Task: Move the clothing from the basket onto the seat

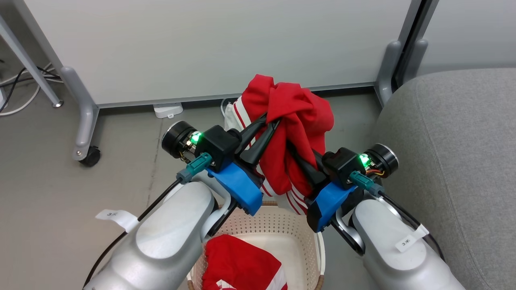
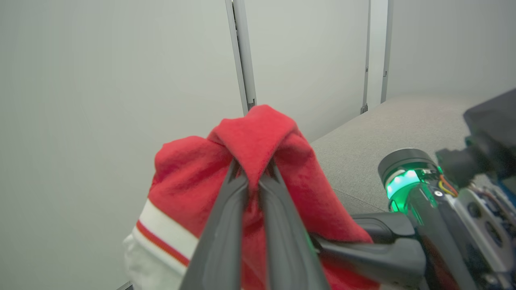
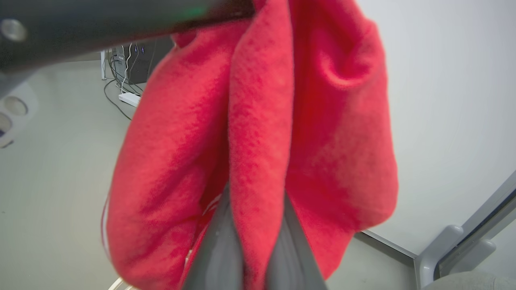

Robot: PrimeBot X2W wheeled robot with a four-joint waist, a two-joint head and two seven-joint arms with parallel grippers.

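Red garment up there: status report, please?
Both shut on lifted red garment: left gripper, right gripper. In basket, second red garment. To right, sofa seat; nothing seen between.

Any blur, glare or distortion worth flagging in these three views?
Head view: sharp, evenly lit, green lights glaring on both wrists. Left wrist view: left gripper soft, the right gripper beside it sharper. Right wrist view: the red garment blurred, a dark smear across the top.

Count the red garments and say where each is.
2. One garment hangs over the basket, held by the left claw and right claw; the other lies inside it. More may hide underneath.
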